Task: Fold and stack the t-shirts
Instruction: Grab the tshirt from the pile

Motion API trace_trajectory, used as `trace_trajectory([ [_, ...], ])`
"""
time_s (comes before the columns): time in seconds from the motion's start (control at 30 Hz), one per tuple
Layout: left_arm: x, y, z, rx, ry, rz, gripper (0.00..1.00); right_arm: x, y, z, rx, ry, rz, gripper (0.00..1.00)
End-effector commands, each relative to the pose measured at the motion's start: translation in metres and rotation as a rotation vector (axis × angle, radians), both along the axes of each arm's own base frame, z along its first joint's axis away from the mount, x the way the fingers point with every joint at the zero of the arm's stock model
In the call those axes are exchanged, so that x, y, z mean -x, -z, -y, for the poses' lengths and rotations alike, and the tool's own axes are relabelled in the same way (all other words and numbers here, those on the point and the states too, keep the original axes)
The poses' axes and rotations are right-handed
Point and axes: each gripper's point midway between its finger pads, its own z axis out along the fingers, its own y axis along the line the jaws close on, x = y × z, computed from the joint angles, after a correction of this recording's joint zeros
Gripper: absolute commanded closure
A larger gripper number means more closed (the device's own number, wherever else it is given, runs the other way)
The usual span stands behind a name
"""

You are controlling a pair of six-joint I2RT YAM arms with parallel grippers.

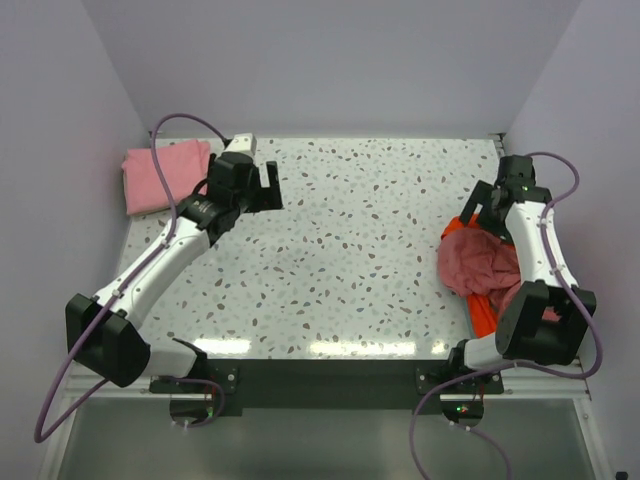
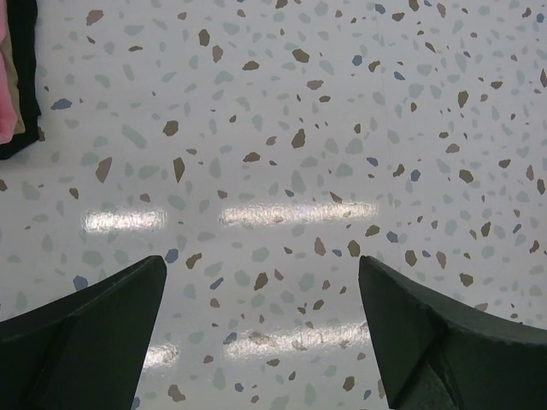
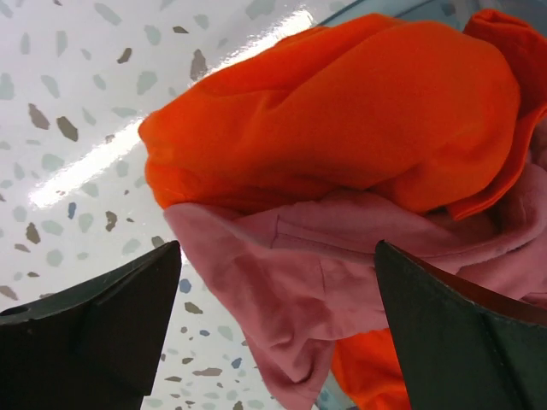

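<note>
A folded lighter pink t-shirt (image 1: pixel 165 175) lies at the table's far left corner; a sliver of it (image 2: pixel 4 60) shows at the left edge of the left wrist view. My left gripper (image 1: pixel 265 187) (image 2: pixel 262 286) hangs open over bare speckled tabletop just right of that shirt, with nothing between its fingers. At the right edge, a crumpled dusty rose-red t-shirt (image 1: pixel 478 262) (image 3: pixel 316 282) lies heaped with a bright orange t-shirt (image 1: pixel 485 312) (image 3: pixel 342 120). My right gripper (image 1: pixel 478 212) (image 3: pixel 278 278) is open just above this heap, its fingers either side of a rose-red fold, not closed on it.
The pale blue see-through tray's rim (image 3: pixel 376 10) peeks out behind the orange cloth. White walls enclose the table (image 1: pixel 350 250) on the left, back and right. The right arm's elbow (image 1: pixel 545 320) stands over the heap's near side.
</note>
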Motion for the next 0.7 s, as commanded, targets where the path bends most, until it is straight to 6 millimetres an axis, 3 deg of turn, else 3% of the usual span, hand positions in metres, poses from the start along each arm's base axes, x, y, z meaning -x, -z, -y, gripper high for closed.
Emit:
trace_trajectory([
  [0.0, -0.004, -0.002, 0.000, 0.023, -0.001, 0.029, 0.00, 0.001, -0.007, 0.016, 0.067, 0.052, 0.039, 0.01],
  [0.23, 0.009, 0.015, -0.008, 0.019, -0.013, 0.029, 0.00, -0.010, -0.006, 0.033, 0.128, 0.086, 0.044, 0.01],
  [0.37, 0.014, 0.023, -0.013, -0.004, -0.024, 0.008, 0.00, -0.020, 0.003, 0.034, 0.110, 0.094, 0.035, 0.04],
  [0.5, 0.018, 0.022, -0.018, -0.010, -0.041, 0.012, 0.00, -0.024, 0.011, 0.027, 0.067, 0.093, 0.014, 0.20],
  [0.67, 0.020, 0.020, -0.020, 0.002, -0.055, 0.015, 0.00, -0.013, 0.008, 0.024, 0.059, 0.091, 0.007, 0.41],
])
